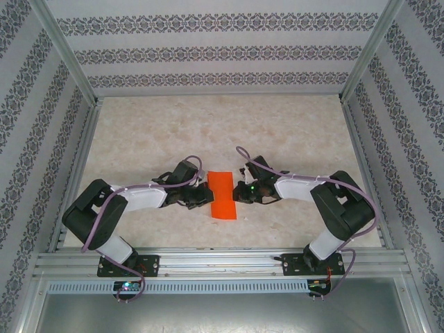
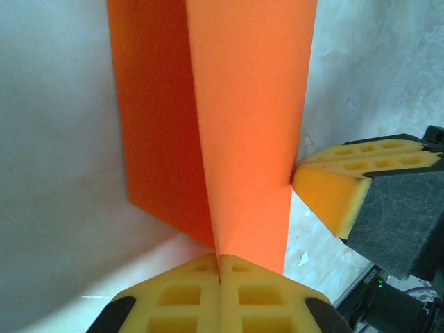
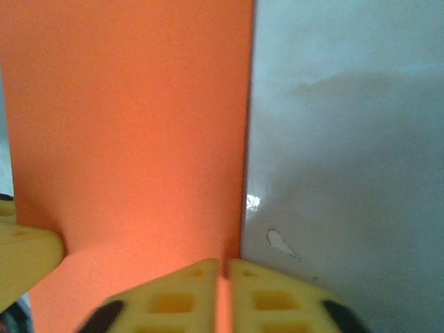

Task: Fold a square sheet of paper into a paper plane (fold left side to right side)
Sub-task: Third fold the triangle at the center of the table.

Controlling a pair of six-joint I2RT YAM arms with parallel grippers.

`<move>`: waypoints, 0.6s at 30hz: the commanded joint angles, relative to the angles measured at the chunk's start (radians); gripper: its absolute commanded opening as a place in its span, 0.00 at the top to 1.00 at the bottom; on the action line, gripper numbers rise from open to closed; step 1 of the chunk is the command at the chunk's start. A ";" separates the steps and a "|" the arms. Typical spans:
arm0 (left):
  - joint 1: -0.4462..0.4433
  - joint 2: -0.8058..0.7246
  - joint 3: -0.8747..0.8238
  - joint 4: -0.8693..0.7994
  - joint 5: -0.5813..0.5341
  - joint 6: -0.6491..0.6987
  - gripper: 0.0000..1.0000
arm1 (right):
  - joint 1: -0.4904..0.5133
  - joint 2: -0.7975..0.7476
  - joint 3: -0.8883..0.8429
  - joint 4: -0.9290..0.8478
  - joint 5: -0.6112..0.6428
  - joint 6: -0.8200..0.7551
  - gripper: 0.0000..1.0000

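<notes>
The thin orange-red sheet of paper (image 1: 223, 195), folded narrow, lies mid-desk (image 1: 139, 139), with the left tool (image 2: 219, 274) clenched on one edge and the right tool (image 3: 223, 274) barely parted around the opposite edge, its grip unclear, so edges should align before creasing.

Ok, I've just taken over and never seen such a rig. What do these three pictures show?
The wide picture looks down from behind two robot arms, left arm and right arm, bolted at the near edge of a table. Between them is an orange sheet of paper, folded into a narrow strip. The other two are wrist cameras, each showing its own yellow fingers at the bottom. The left end effector is shut on the paper's edge. The right end effector has paper in its narrow gap; whether it grips, I cannot tell.
</notes>
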 commanded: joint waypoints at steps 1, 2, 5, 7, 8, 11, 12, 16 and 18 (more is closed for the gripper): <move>-0.004 -0.042 -0.020 0.034 -0.005 -0.055 1.00 | 0.008 -0.100 -0.001 -0.013 0.067 -0.079 0.74; -0.004 -0.046 -0.017 0.031 -0.005 -0.069 1.00 | 0.011 -0.133 -0.007 -0.014 0.084 -0.098 0.69; -0.005 -0.047 -0.012 0.037 0.012 -0.101 1.00 | 0.033 -0.246 -0.041 -0.015 0.140 -0.172 0.58; -0.005 -0.042 -0.008 0.040 0.025 -0.117 1.00 | 0.064 -0.327 -0.074 -0.027 0.189 -0.228 0.50; -0.005 -0.039 -0.004 0.036 0.029 -0.121 1.00 | 0.085 -0.366 -0.090 -0.034 0.219 -0.253 0.48; -0.005 -0.027 0.018 -0.003 0.041 -0.114 1.00 | 0.189 -0.489 -0.149 -0.045 0.351 -0.324 0.39; -0.005 -0.022 0.025 -0.011 0.046 -0.110 1.00 | 0.231 -0.524 -0.168 -0.049 0.402 -0.345 0.38; -0.005 -0.003 0.035 -0.010 0.070 -0.113 1.00 | 0.379 -0.589 -0.219 -0.046 0.557 -0.406 0.34; -0.005 0.000 0.039 -0.010 0.074 -0.114 1.00 | 0.478 -0.579 -0.226 -0.044 0.659 -0.447 0.32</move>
